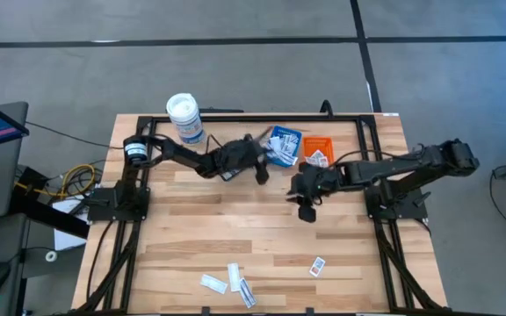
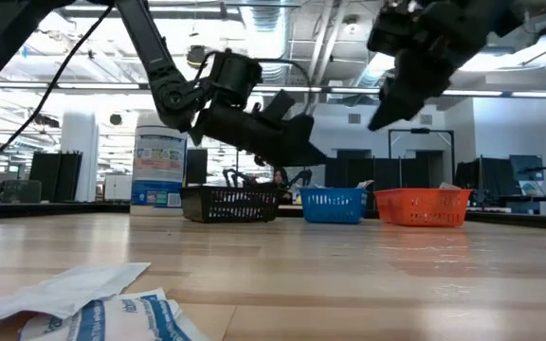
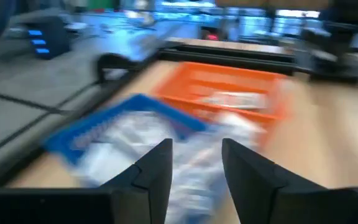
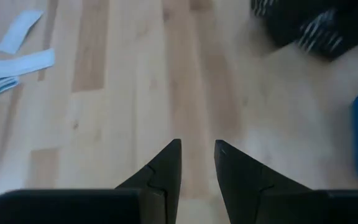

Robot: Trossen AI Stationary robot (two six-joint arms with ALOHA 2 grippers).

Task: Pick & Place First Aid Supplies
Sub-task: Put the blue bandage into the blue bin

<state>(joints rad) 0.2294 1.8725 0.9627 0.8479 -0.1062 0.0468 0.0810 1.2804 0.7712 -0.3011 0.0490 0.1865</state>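
Spanning most of the high view, the wooden worktop [image 1: 235, 228] carries three small trays at its far edge: black [image 2: 232, 203], blue [image 1: 281, 146] and orange [image 1: 316, 151]. A white canister [image 1: 184, 118] stands beyond the left arm. The left gripper [image 1: 262, 171] hangs just short of the blue tray, its fingers spread apart with nothing between them; white packets already lie in the blue and orange trays just ahead of it. The right gripper [image 1: 307, 211] hovers over bare wood nearer the middle, its fingers parted a little and empty.

Loose packets [image 1: 233, 279] lie near the front edge, well apart from both grippers and nearer the viewer than either, with a single packet [image 1: 317, 265] off to one side, closer to the right gripper.

Likely trouble: the two arms sit close together near the trays, so a careless swing could clip one against the other. Flat packets lying on wood may also slide away or get pinched only at a corner.
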